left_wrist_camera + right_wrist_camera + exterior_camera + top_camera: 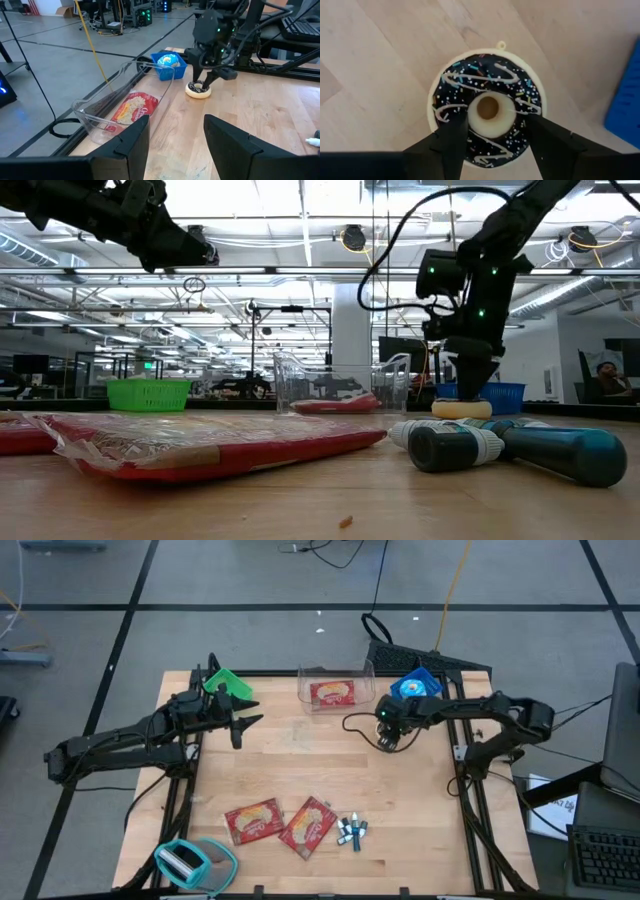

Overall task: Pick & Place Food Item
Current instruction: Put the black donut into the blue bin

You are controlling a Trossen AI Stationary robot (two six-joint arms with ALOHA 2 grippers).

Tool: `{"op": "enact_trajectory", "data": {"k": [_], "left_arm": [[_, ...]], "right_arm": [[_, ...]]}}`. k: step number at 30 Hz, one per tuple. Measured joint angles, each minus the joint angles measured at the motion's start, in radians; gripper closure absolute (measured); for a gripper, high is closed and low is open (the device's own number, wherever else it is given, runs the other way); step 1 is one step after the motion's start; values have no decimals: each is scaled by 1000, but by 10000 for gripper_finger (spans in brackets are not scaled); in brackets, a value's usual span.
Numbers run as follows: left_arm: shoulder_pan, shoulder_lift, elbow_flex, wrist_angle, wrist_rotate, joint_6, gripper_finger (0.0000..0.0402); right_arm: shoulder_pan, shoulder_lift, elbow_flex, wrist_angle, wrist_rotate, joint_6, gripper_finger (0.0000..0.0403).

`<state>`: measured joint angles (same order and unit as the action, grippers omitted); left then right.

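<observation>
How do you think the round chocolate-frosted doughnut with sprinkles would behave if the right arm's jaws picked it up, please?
The chocolate-frosted doughnut looks like a foam toy with a small loop at its rim, so probably light and squashy. Lying flat on the wooden table, it should slide rather than roll. The glossy icing may be slightly slippery for the right gripper.

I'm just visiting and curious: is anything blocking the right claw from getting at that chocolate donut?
Nothing visible does. The right gripper hangs directly over the donut, fingers open to either side of its hole, with bare table around it. The blue basket sits off to one side.
</observation>
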<state>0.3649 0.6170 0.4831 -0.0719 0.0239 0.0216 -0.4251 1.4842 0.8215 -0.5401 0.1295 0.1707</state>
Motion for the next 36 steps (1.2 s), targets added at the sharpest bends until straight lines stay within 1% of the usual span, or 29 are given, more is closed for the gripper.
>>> {"op": "enact_trajectory", "data": {"k": [2, 7, 13, 17, 19, 23, 28, 32, 36], "left_arm": [[0, 0, 0, 0, 0, 0, 215], [0, 0, 0, 0, 0, 0, 215], [0, 0, 0, 0, 0, 0, 215], [0, 0, 0, 0, 0, 0, 215], [0, 0, 0, 0, 0, 0, 215], [0, 0, 0, 0, 0, 0, 215], [0, 0, 0, 0, 0, 0, 215], [0, 0, 0, 0, 0, 0, 215], [0, 0, 0, 0, 0, 0, 215]], "right_arm": [[-1, 20, 1, 10, 0, 1, 217], [-1, 19, 0, 27, 0, 0, 233], [-21, -41, -3, 26, -1, -6, 267], [-32, -84, -3, 27, -4, 53, 276], [-50, -102, -3, 9, -39, 112, 277], [-110, -105, -4, -46, -189, 219, 277], [-156, -102, -56, -2, -206, 311, 277], [-179, -103, -102, 72, -211, 370, 277], [-184, -105, -109, 88, -213, 366, 277]]}}
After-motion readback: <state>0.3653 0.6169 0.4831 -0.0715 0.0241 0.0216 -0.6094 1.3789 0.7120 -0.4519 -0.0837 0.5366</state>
